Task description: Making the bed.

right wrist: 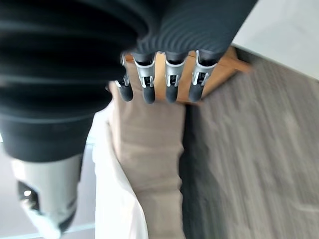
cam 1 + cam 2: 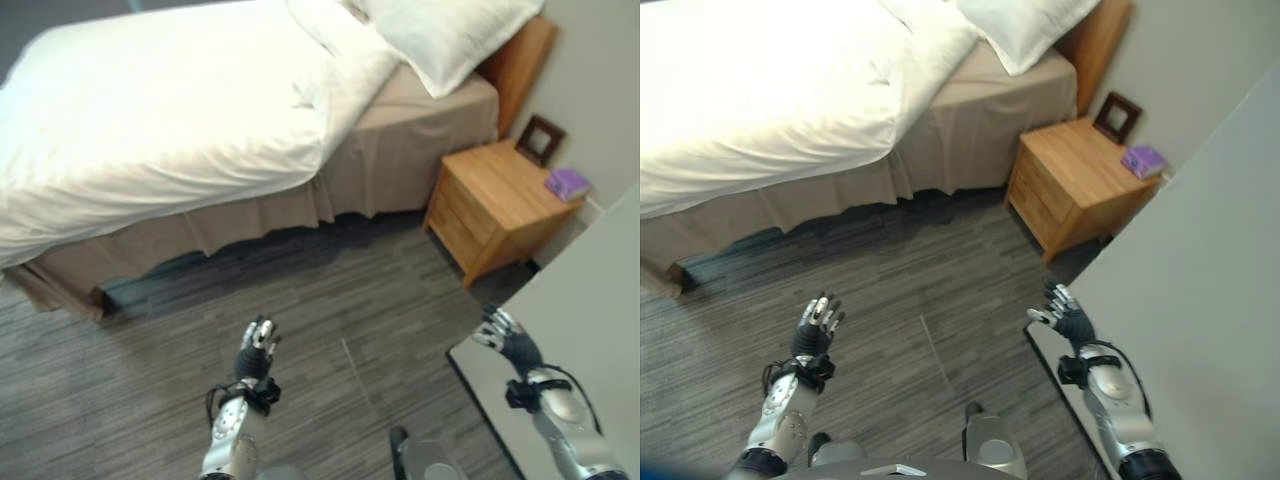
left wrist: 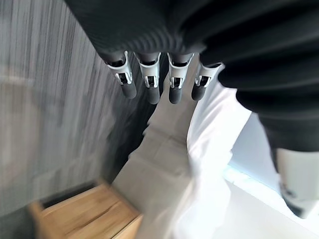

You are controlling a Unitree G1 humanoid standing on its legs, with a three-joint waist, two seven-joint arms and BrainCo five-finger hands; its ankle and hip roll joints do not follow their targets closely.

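The bed stands ahead at the far side, with a white duvet point(image 2: 170, 110) spread over it and a tan bed skirt point(image 2: 300, 215) hanging below. A white pillow point(image 2: 450, 35) lies at its head by the wooden headboard point(image 2: 520, 60). My left hand point(image 2: 257, 350) hovers over the floor well short of the bed, fingers straight and empty. My right hand point(image 2: 508, 340) is raised beside a grey panel, also open and holding nothing. Both wrist views look past straight fingers point(image 3: 149, 84) point(image 1: 169, 79) toward the bed.
A wooden nightstand point(image 2: 495, 205) stands right of the bed, carrying a dark picture frame point(image 2: 540, 140) and a purple box point(image 2: 567, 183). A grey panel point(image 2: 590, 300) rises close on my right. Dark wood-look floor point(image 2: 330, 310) lies between me and the bed.
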